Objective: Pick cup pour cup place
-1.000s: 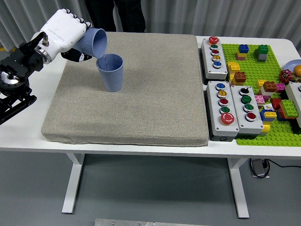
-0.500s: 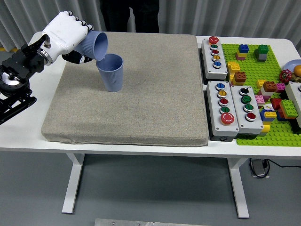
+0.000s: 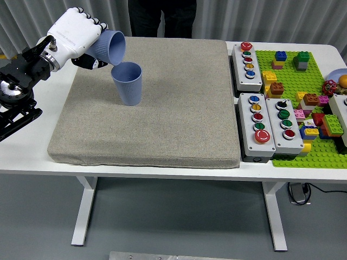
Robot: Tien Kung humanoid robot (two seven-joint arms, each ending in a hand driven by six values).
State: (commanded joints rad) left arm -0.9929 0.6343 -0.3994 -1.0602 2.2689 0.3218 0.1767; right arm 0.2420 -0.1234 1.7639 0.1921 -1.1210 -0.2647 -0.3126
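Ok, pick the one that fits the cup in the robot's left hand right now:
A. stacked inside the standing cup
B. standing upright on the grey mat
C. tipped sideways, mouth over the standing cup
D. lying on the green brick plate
C: the left hand holds the held cup tipped on its side, mouth facing down-right just above the rim of the standing cup on the grey mat.

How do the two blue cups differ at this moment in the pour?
The held cup is tipped on its side, mouth facing right and down; the standing cup is upright. The held cup is off the mat in the left hand; the standing cup rests on the grey mat, untouched. Both look like the same ribbed blue cup.
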